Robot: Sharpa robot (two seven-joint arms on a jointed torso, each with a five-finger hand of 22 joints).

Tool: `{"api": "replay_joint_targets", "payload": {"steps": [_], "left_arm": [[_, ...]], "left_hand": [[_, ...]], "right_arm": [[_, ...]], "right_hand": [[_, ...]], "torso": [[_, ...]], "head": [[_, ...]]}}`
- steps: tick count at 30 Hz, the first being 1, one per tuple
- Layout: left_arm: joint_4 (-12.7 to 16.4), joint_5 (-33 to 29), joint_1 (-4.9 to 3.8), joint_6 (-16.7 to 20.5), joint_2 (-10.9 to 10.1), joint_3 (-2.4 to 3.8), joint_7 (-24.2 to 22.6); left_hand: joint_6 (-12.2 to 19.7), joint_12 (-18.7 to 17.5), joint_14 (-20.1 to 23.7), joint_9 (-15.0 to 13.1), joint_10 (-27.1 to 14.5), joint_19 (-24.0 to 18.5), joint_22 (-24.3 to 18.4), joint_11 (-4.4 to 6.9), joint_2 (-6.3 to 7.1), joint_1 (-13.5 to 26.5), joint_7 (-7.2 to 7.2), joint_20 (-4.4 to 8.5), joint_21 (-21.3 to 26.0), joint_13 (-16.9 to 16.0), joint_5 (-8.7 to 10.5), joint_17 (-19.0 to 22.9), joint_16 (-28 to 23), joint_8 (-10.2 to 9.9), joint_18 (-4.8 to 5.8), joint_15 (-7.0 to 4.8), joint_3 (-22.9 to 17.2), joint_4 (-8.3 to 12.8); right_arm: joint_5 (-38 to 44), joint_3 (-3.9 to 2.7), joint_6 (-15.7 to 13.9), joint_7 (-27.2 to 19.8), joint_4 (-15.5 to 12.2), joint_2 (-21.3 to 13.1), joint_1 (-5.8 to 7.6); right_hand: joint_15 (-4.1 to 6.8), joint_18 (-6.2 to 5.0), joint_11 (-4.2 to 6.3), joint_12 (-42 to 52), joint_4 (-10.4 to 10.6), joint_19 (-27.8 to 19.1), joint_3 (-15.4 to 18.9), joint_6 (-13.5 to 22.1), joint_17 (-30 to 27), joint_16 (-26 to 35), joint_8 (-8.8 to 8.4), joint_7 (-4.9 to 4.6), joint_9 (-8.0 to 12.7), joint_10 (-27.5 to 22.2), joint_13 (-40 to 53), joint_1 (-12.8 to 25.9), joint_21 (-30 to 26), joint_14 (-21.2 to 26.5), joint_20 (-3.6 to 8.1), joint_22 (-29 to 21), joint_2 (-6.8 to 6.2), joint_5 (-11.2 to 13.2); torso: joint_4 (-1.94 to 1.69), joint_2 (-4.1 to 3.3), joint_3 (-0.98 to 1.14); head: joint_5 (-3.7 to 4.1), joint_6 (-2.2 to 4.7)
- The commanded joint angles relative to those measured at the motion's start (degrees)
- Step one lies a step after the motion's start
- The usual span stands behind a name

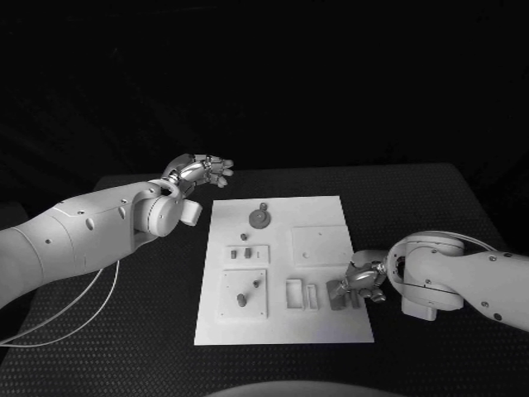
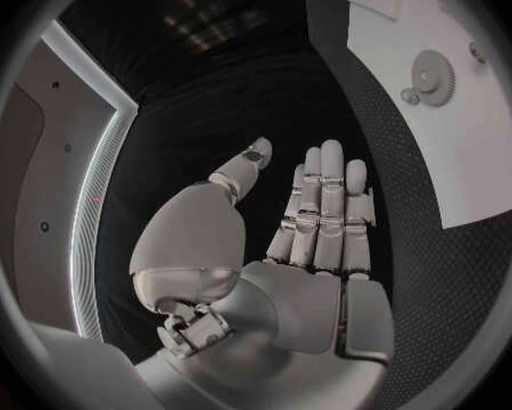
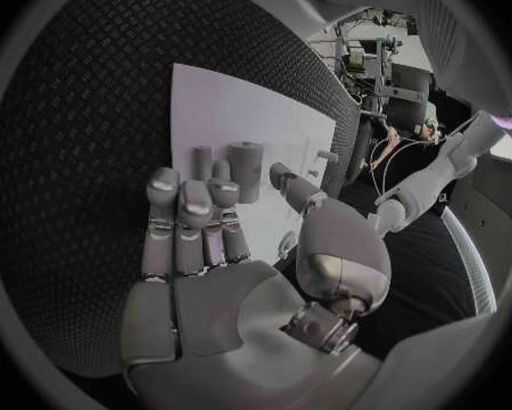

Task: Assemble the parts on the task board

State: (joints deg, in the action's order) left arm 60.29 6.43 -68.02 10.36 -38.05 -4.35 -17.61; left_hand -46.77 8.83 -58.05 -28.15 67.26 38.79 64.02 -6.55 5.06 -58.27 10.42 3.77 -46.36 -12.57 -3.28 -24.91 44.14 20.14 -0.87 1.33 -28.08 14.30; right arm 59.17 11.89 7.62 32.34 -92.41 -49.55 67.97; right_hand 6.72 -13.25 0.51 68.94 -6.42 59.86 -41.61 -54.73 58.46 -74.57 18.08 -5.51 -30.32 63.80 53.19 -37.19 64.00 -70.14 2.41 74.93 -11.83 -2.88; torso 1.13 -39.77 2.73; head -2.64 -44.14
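Beside task board (image 1: 324, 273) | left hand (image 1: 200, 172) fingers apart, empty | right hand (image 1: 362, 284) fingers apart, empty

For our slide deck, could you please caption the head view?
Left hand open beyond the task board; right hand at its near right edge, fingers by the upright parts.

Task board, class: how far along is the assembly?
Early. On the task board, a gear sits at the far end and small parts lie loose. The right hand hovers by the near-right pieces, holding nothing; the left hand is open, off-board. Assembly remains.
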Motion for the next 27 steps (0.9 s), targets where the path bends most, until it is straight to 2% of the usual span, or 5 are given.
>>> {"api": "replay_joint_targets", "payload": {"steps": [1, 4, 12, 22, 27], "left_arm": [[0.2, -0.29, -0.02, -0.88, 0.05, 0.03, -0.34], [0.24, -0.29, -0.02, -0.83, 0.0, 0.03, -0.34], [0.3, -0.29, -0.02, -0.92, -0.01, 0.04, -0.3], [0.3, -0.29, -0.02, -1.05, -0.02, 0.04, -0.16], [0.3, -0.29, -0.03, -1.07, -0.01, 0.04, -0.11]], "left_hand": [[0.43, 0.05, -0.21, 0.09, -0.35, -0.06, 0.06, 0.12, 0.04, 0.46, -0.13, 0.19, 0.37, 0.09, -0.03, -0.09, -0.26, 0.34, -0.8, 0.36, 0.01, -0.25], [0.44, 0.05, -0.21, 0.1, -0.35, -0.07, 0.07, 0.11, 0.03, 0.48, -0.12, 0.19, 0.38, 0.09, -0.03, -0.11, -0.27, 0.35, -0.79, 0.36, 0.01, -0.27], [0.49, 0.06, -0.21, 0.15, -0.37, -0.08, 0.1, 0.1, 0.01, 0.58, -0.11, 0.18, 0.41, 0.09, -0.02, -0.16, -0.32, 0.38, -0.79, 0.37, 0.04, -0.37], [0.53, 0.06, -0.21, 0.19, -0.39, -0.08, 0.11, 0.1, 0.0, 0.61, -0.1, 0.18, 0.44, 0.1, -0.02, -0.19, -0.35, 0.39, -0.79, 0.37, 0.04, -0.4], [0.55, 0.06, -0.2, 0.2, -0.4, -0.09, 0.12, 0.1, 0.01, 0.63, -0.09, 0.18, 0.45, 0.1, -0.02, -0.21, -0.37, 0.4, -0.79, 0.38, 0.05, -0.41]], "right_arm": [[0.32, 0.02, 0.42, -0.22, 0.89, 0.82, -0.62], [0.5, 0.05, 0.03, -0.27, 1.8, 1.93, -1.4], [2.44, 0.06, -1.24, -0.26, 3.15, 4.75, -2.75], [4.63, 0.18, -2.21, 0.37, 4.11, 6.42, -3.04], [4.68, 0.19, -2.76, 0.07, 4.12, 6.73, -3.05]], "right_hand": [[-0.03, -1.75, 0.13, 0.1, -0.1, -0.04, -0.25, -0.77, 0.06, 0.08, -0.28, -0.3, 0.09, 0.19, 0.12, -0.18, 0.39, -0.14, 0.49, 0.31, -0.13, 0.09], [-0.03, -1.75, 0.12, 0.08, -0.17, -0.04, -0.26, -0.75, 0.07, 0.08, -0.29, -0.31, 0.09, 0.17, 0.14, -0.19, 0.41, -0.13, 0.49, 0.3, -0.22, 0.09], [-0.05, -1.75, 0.1, 0.06, -0.18, -0.06, -0.23, -0.77, 0.09, 0.1, -0.3, -0.33, 0.09, 0.15, 0.19, -0.03, 0.44, -0.12, 0.49, 0.27, -0.39, 0.09], [-0.03, -1.75, 0.13, 0.08, -0.33, -0.01, -0.25, -0.99, 0.16, 0.07, -0.22, -0.28, 0.02, 0.2, 0.3, -0.03, 0.55, -0.17, 0.52, 0.21, -0.33, 0.09], [-0.01, -1.75, 0.15, 0.09, -0.48, 0.01, -0.23, -1.02, 0.19, 0.06, -0.21, -0.27, 0.0, 0.23, 0.34, -0.09, 0.61, -0.19, 0.53, 0.19, -0.2, 0.09]], "torso": [[0.01, 0.02, 0.04], [0.03, 0.01, -0.02], [-0.06, -0.02, 0.02], [0.04, 0.04, -0.13], [0.12, 0.06, -0.09]], "head": [[-0.23, -0.14], [-0.31, -0.28], [-0.46, -0.52], [-0.8, -0.79], [-0.89, -0.81]]}}
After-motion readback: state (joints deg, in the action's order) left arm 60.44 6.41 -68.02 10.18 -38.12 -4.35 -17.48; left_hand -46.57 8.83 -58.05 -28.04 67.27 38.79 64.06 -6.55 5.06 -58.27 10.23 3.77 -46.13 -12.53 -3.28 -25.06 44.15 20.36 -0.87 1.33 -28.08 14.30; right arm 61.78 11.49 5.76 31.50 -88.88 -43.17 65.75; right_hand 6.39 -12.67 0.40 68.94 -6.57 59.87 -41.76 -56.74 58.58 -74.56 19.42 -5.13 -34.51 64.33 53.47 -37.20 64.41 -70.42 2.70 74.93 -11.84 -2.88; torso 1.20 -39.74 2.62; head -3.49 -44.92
